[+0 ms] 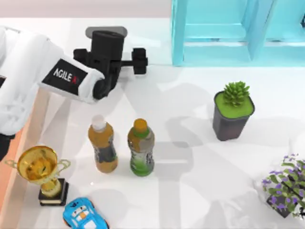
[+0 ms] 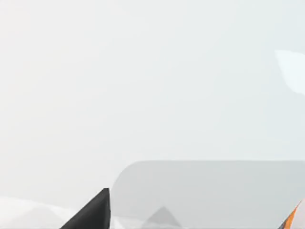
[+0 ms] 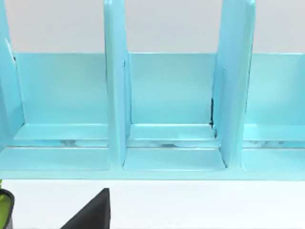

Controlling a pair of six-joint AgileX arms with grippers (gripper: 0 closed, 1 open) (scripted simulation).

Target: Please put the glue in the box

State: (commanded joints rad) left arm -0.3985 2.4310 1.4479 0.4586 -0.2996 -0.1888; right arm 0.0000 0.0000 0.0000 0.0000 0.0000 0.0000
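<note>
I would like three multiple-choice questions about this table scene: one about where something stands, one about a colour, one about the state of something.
1. Where does the gold trophy stand in the top view?
A. near the table's left edge
B. beside the purple flowers
C. inside the light-blue shelf

2. What colour is the cap of the green drink bottle?
A. white
B. orange
C. blue

3. How do the two drink bottles sit?
A. stacked one on the other
B. at opposite ends of the table
C. side by side, the amber drink bottle to the left

Answers: 1 A, the trophy is by the left edge, above the blue toy car. 2 B, its cap is orange, while the amber bottle's is white. 3 C, they are next to each other, below the left gripper.
</note>
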